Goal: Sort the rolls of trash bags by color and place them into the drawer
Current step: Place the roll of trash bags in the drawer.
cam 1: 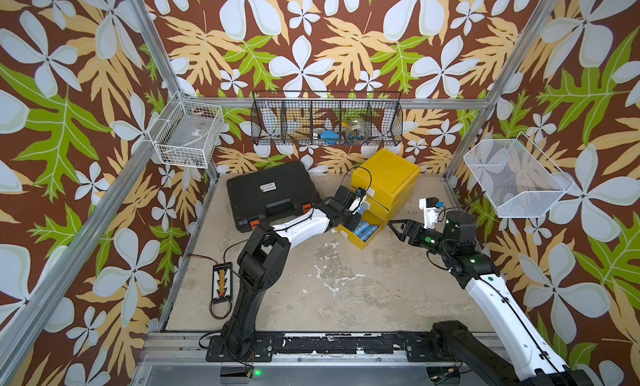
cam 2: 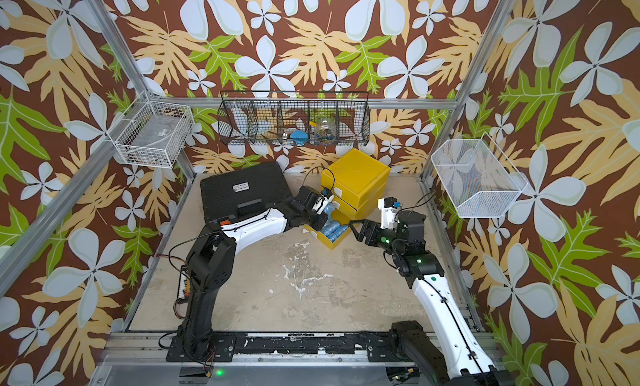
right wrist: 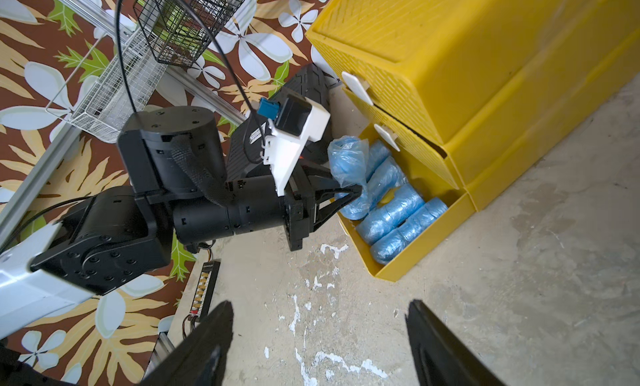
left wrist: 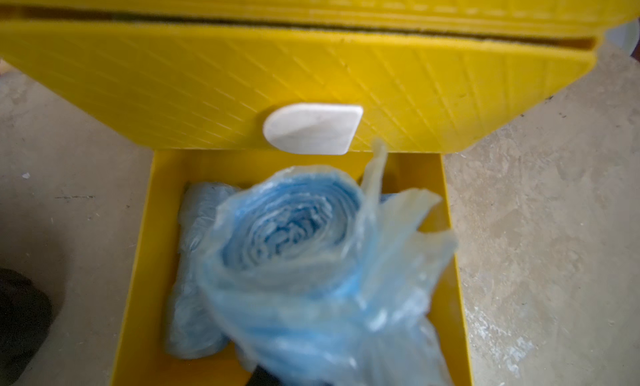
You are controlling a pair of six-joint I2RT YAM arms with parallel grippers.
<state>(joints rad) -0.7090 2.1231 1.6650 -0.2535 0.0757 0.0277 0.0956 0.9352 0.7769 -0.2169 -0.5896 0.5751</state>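
A yellow drawer unit [cam 1: 388, 180] stands at the back of the table with its bottom drawer [cam 1: 372, 241] pulled out. Several blue rolls of trash bags [right wrist: 398, 211] lie side by side in that drawer. My left gripper [right wrist: 356, 190] is shut on another blue roll [left wrist: 287, 235], holding it just above the drawer's left end with loose film trailing off it. In the left wrist view the roll hides the jaws. My right gripper [cam 1: 394, 230] hangs open and empty over the table, right of the drawer and pointing at it.
A black tool case [cam 1: 273, 193] lies left of the drawer unit, under the left forearm. A small connector board with wires [cam 1: 221, 278] sits at the table's left edge. Wire baskets hang on the walls: black [cam 1: 325, 121], white left [cam 1: 188, 135], white right [cam 1: 516, 180].
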